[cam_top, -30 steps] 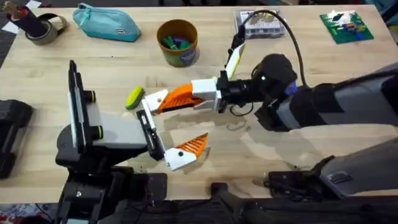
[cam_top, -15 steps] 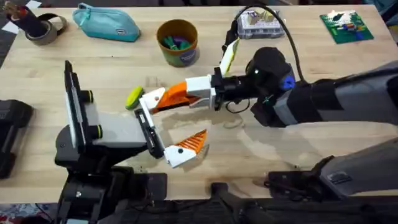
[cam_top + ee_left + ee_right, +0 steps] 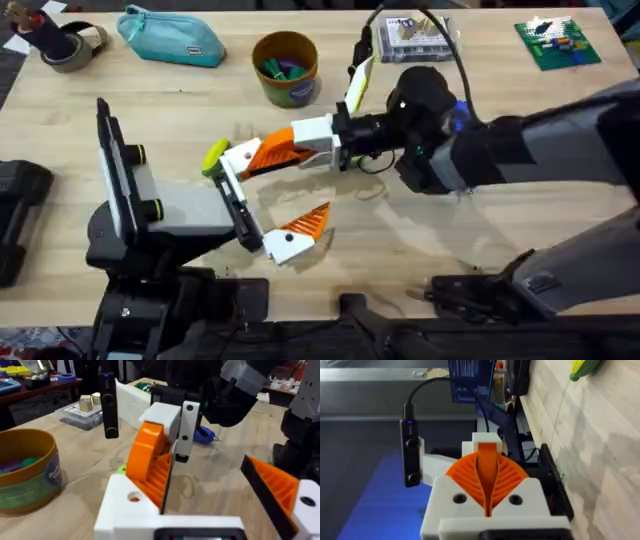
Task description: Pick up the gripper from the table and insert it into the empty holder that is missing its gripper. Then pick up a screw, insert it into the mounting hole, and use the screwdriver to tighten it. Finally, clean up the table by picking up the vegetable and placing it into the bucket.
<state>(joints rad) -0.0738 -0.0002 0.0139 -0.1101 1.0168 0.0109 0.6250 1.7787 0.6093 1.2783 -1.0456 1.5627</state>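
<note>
My right gripper [image 3: 262,157] reaches across the table's middle, its orange ribbed pads [image 3: 507,477] shut on the small orange gripper [image 3: 487,467]. The orange tip meets the white holder [image 3: 238,160] on the far side of my left gripper [image 3: 262,200]. The left gripper stands open, and its near bracket carries an orange ribbed finger [image 3: 310,225]. From the left wrist, the holder [image 3: 125,505] shows a hole, with the right gripper's orange pads [image 3: 150,460] pressed beside it. The yellow-green vegetable [image 3: 215,157] lies right behind the holder. The tan bucket [image 3: 286,68] stands at the back. A blue screwdriver [image 3: 204,435] lies under the right arm.
A teal pouch [image 3: 170,37] and a tape roll [image 3: 65,45] sit at the back left. A clear parts box [image 3: 415,32] and a green board [image 3: 558,42] are at the back right. A black cable loops from the right wrist.
The right gripper has pushed left and a little farther back with the orange piece, closing on the holder. The left arm has shifted slightly left.
</note>
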